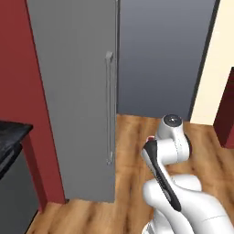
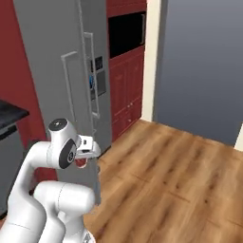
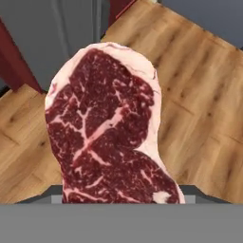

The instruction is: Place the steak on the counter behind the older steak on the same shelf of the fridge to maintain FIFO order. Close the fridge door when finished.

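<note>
Steak first: one flat slab of dark red raw meat (image 3: pixel 107 130) with pale pink marbling and a fatty rim hangs in my jaws, rising broad before my hand camera over the wooden floor (image 3: pixel 204 99). My jaws stand partly apart, clamped on its lower edge; my fingertips are hidden behind the meat. From the right base camera a sliver of red shows just under my hand (image 2: pixel 84 151).

My white arm is folded low and close to the base, elbow bent, hand held near the floor and turned toward the tall grey steel fridge (image 1: pixel 77 91). I count two fridge doors: the plain grey door with its long vertical bar handle (image 1: pixel 109 107), standing open, and the shut door with the blue-lit dispenser panel (image 2: pixel 99 76).

At the left edge sits a corner of the black stone-look surface (image 1: pixel 13 130), beside dark red cabinets (image 2: pixel 126 85).
</note>
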Available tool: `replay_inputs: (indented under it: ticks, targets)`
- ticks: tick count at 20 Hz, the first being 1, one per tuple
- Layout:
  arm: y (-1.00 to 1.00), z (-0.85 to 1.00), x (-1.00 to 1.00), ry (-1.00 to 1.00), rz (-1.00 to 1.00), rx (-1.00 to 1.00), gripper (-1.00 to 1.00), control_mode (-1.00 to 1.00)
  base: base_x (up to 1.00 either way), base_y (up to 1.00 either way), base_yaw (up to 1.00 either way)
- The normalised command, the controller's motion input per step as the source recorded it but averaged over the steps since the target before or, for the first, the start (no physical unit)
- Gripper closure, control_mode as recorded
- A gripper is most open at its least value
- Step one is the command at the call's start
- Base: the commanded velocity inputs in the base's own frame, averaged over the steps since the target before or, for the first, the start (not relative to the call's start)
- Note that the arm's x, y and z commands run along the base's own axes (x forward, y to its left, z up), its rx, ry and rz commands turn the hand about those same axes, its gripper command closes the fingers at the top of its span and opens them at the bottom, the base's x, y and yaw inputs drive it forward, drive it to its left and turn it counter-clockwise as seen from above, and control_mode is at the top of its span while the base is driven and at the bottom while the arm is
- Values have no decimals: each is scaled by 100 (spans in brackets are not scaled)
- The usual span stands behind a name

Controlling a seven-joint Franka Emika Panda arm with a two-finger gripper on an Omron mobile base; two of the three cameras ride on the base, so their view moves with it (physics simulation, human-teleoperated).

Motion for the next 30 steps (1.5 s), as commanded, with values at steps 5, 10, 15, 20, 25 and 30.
replay_inputs:
  ticks: [5,10,15,20,25,30]
  targets:
    - [0,0,0,0,0,0,100,100,44,-91,-52]
    - [0,0,0,0,0,0,100,100,91,-78,-26]
    - [0,0,0,0,0,0,100,100,100,-42,5]
    - [0,0,0,0,0,0,100,100,100,-32,34]
    - [0,0,0,0,0,0,100,100,97,-2,57]
    - [0,0,0,0,0,0,100,100,74,-4,64]
